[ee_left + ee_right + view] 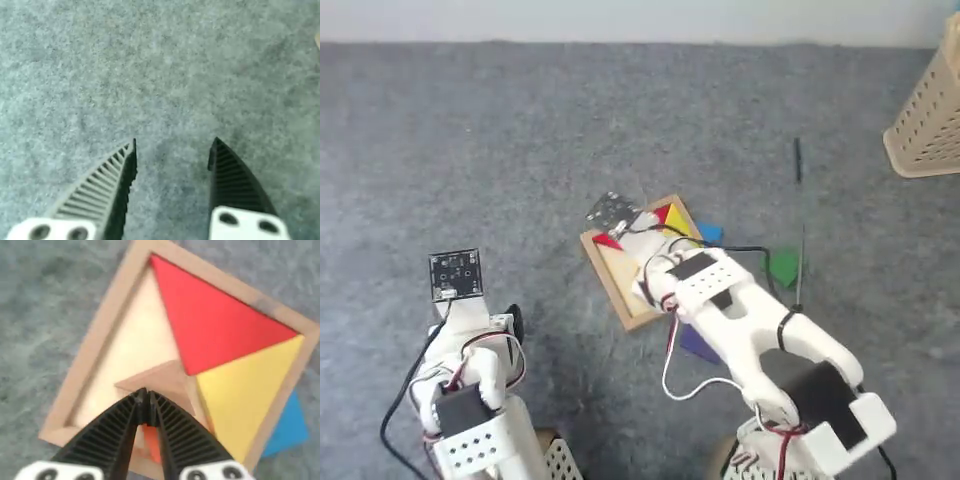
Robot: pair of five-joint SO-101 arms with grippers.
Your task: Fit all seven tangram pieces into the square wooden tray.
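Two triangles, red triangle (210,320) and yellow triangle (245,390), lie flat in the wooden tray (95,340) at the centre of the high view. Over its bare floor, the right gripper (145,392) is pressed together on an orange piece (151,445). Low and left in that view, the left gripper (172,150) is spread over grey carpet (150,60), well apart from the tray

orange piece (151,445) behind fingers (115,430), basket (930,110) cropped

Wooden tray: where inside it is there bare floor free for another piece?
Free: the pale floor between the tray frame and the red triangle. Crowded: the yellow triangle side and the corner under the right gripper.
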